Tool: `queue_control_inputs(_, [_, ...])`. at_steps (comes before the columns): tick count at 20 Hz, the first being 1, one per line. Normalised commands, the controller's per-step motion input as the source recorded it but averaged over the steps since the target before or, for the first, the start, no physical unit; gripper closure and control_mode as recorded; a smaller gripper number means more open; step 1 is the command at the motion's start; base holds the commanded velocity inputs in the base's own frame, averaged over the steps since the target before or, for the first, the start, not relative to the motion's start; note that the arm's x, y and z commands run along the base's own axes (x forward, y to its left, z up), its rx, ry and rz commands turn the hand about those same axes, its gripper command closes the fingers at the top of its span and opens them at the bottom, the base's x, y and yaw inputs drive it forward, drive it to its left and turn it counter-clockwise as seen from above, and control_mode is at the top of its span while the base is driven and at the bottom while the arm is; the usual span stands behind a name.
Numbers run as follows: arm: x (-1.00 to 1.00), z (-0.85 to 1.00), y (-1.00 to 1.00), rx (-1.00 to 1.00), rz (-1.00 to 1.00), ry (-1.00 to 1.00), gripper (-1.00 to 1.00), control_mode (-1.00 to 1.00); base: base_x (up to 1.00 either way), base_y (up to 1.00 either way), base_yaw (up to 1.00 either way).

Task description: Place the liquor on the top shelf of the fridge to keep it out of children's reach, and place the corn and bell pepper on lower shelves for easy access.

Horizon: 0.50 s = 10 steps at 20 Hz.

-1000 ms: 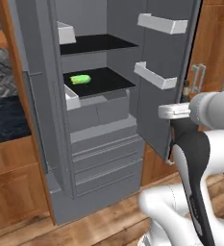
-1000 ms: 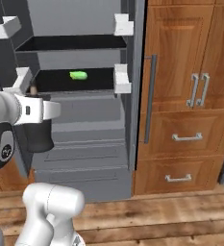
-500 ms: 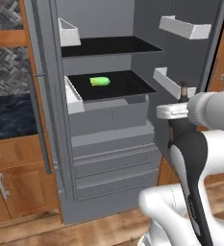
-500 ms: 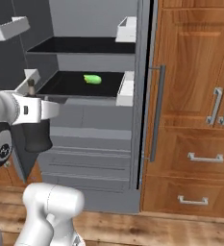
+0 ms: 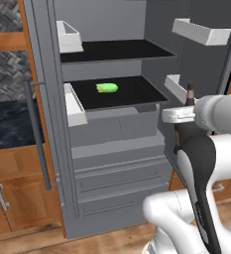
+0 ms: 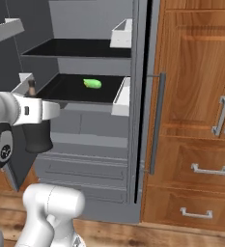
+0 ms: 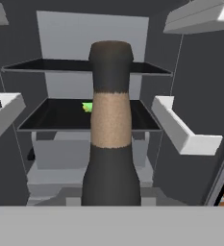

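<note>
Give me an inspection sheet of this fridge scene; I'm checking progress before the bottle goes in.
Surface: top shelf bare; lower shelf holds the corn.
Job's things: corn lies on the lower shelf; liquor upright in front of the open fridge; bell pepper not made out.
Clutter: nothing seen.
Gripper: jaws shut on the liquor.
Cables: nothing seen.
Surroundings: wooden cabinets beside the fridge.

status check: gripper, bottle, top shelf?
Gripper shut on the dark, nearly black liquor bottle, held upright before the open grey fridge. Bright green corn lies on the lower black shelf. Top black shelf bare, nothing blocking.
</note>
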Motion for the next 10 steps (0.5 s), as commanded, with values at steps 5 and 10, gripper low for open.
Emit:
queue_control_inputs(5, [0.0, 0.0, 0.0, 0.0, 0.0, 0.0, 1.0, 1.0, 0.5, 0.04, 0.0])
queue_control_inputs(10, [0.0, 0.0, 0.0, 0.0, 0.0, 0.0, 1.0, 1.0, 0.6, 0.09, 0.0])
